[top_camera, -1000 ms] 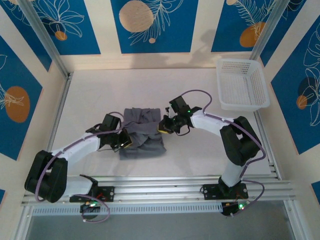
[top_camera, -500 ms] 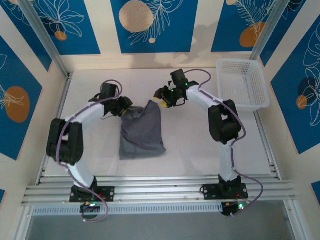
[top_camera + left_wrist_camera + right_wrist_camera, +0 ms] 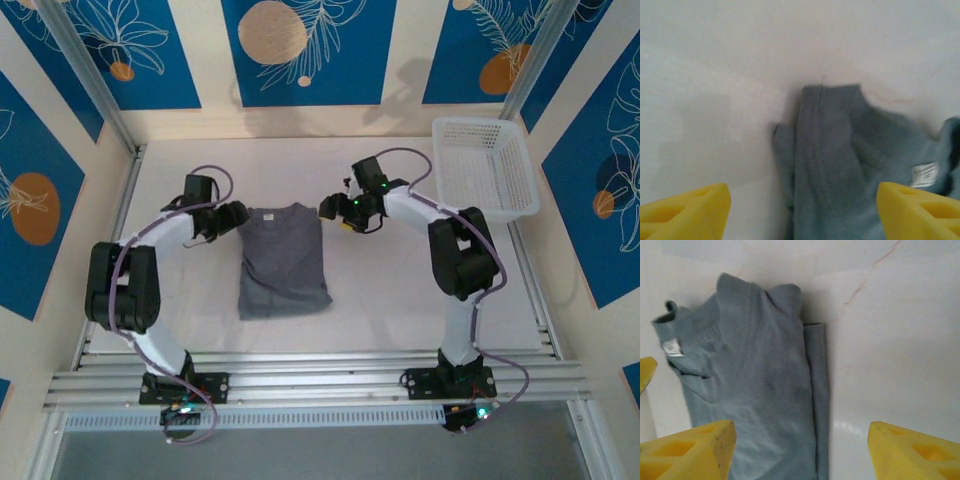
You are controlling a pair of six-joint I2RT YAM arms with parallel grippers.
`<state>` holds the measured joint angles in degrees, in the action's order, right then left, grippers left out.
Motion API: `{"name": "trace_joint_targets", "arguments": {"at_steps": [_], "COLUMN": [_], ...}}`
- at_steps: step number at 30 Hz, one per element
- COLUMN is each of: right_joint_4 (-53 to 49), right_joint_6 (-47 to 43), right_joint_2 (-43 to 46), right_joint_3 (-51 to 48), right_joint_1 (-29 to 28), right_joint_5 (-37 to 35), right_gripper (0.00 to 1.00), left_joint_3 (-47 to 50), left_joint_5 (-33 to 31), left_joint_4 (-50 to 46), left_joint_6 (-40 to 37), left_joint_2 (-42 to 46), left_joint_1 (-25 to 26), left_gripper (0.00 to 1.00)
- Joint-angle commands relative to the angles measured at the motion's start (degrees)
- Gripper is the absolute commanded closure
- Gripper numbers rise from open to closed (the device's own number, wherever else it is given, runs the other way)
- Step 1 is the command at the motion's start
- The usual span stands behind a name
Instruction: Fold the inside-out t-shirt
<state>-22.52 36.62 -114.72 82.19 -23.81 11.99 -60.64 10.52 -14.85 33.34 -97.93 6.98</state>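
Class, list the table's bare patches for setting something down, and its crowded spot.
Free: the table between the t-shirt and the right arm; the far strip along the wall. Crowded: the t-shirt's far end, flanked by left gripper and right gripper.

The left arm (image 3: 150,240) rises from its base, folds at the elbow and reaches forward and inward; the left gripper (image 3: 232,215) points right, jaws wide apart, its yellow fingers (image 3: 687,212) low at either side of the wrist view; the right arm (image 3: 455,255) mirrors this pose; the right gripper (image 3: 335,208) points left, jaws likewise apart, its fingers (image 3: 690,450) spread wide.
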Motion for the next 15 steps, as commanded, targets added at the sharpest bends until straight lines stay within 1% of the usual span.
{"name": "trace_joint_targets", "arguments": {"at_steps": [1, 4, 7, 9, 13, 15], "right_joint_4": [0.84, -0.41, -1.31, -1.18, -1.1, -1.5], "right_joint_6": [-4.97, -4.98, -4.94, -4.56, -4.1, -4.11], "right_joint_2": [-4.38, -8.6, -11.74, -12.95, -14.36, -15.38], "right_joint_3": [3.81, 7.9, 10.83, 11.56, 12.15, 12.87], "right_joint_1": [-0.96, -1.39, -2.0, -2.36, -2.73, -3.19], "right_joint_5": [-1.04, -0.33, 0.27, 0.25, 1.33, 2.25], "right_gripper": [0.3, 0.32, 0.34, 0.36, 0.38, 0.43], "left_joint_3": [0.72, -0.02, -1.4, -1.81, -2.9, -3.14], "left_joint_5": [2.71, 4.34, 7.98, 8.53, 7.88, 9.64], "left_joint_4": [0.33, 3.38, 6.41, 8.21, 8.53, 9.59], "left_joint_6": [-4.66, -3.4, -1.98, -0.14, 1.4, 1.49], "left_joint_2": [-1.99, -3.58, -6.39, -8.36, -11.89, -12.94], "left_joint_1": [1.03, 1.1, 1.19, 1.19, 1.58, 2.29], "left_gripper": [0.23, 0.24, 0.28, 0.31, 0.37, 0.42]}}
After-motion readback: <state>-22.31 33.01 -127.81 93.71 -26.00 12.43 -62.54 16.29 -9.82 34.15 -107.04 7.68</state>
